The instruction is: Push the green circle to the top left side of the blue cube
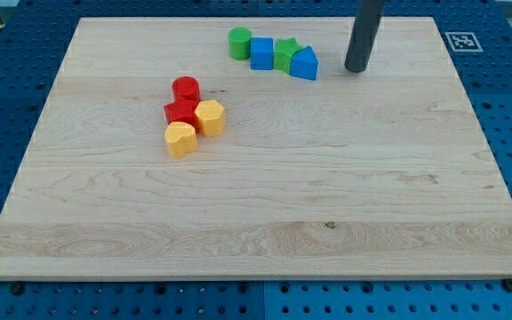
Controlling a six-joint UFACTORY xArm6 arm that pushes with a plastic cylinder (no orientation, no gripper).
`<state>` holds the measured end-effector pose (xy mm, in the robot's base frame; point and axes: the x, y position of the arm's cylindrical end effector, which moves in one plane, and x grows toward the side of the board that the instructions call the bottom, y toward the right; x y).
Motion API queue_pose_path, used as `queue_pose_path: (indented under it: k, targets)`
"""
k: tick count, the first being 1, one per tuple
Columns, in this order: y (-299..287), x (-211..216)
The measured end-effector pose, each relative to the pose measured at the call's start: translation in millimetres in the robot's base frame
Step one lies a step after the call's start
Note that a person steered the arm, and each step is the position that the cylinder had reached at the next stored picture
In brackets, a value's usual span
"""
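Note:
The green circle (240,42) stands near the view's top, touching the left side of the blue cube (262,53). To the cube's right sit a green star-shaped block (285,52) and a blue wedge-like block (305,64), packed in a row. My tip (356,68) rests on the board to the right of this row, about a block's width from the blue wedge-like block and well apart from the green circle.
A cluster sits left of centre: a red cylinder (186,88), a red block (181,112), a yellow hexagon (210,116) and a yellow heart-shaped block (180,140). The wooden board (256,231) lies on a blue pegboard table; a marker tag (461,41) is at top right.

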<state>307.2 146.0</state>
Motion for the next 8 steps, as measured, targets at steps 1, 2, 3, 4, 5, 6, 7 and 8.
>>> queue_pose_path:
  k: [1, 2, 3, 4, 5, 6, 7, 8]
  targets:
    - [-11, -26]
    - [-56, -58]
    - [-120, -61]
    - [-146, -61]
    - [-157, -67]
    - [-177, -80]
    - [-181, -80]
    - [-178, -80]
